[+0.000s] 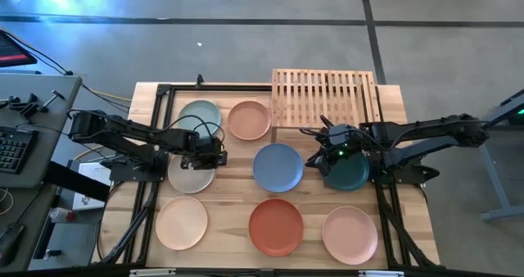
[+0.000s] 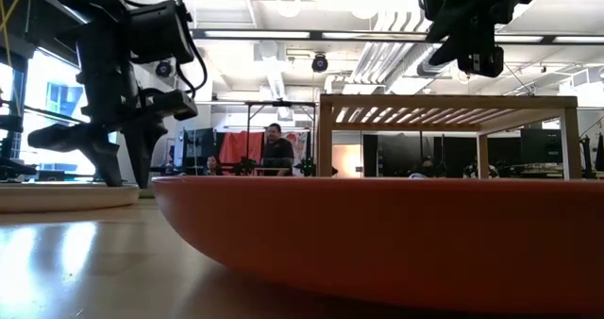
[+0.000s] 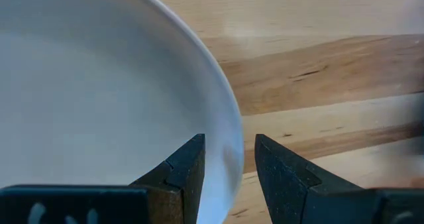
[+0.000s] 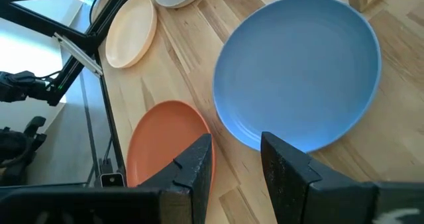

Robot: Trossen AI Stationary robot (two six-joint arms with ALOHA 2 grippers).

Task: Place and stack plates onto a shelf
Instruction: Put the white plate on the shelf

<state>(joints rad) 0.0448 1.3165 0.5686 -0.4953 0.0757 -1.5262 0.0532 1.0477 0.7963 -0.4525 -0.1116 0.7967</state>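
In the high view my left gripper (image 1: 214,156) is at the right rim of the grey-beige plate (image 1: 188,177), which lies flat on the table. In the left wrist view the open fingers stand on either side of that rim (image 3: 230,151), one over the plate's inside and one outside, with wood showing beside the outer finger. My right gripper (image 1: 315,157) is open and holds nothing. It hovers between the blue plate (image 1: 278,166) and the dark green plate (image 1: 350,174), and is high above the table in the low view (image 2: 472,45). The light-wood shelf (image 1: 325,97) stands at the far edge.
The pale teal plate (image 1: 200,115) and the peach plate (image 1: 249,120) lie left of the shelf. Cream (image 1: 182,222), terracotta (image 1: 276,226) and pink (image 1: 350,234) plates line the near edge. Black frame rails run along both table sides. People sit in the room beyond.
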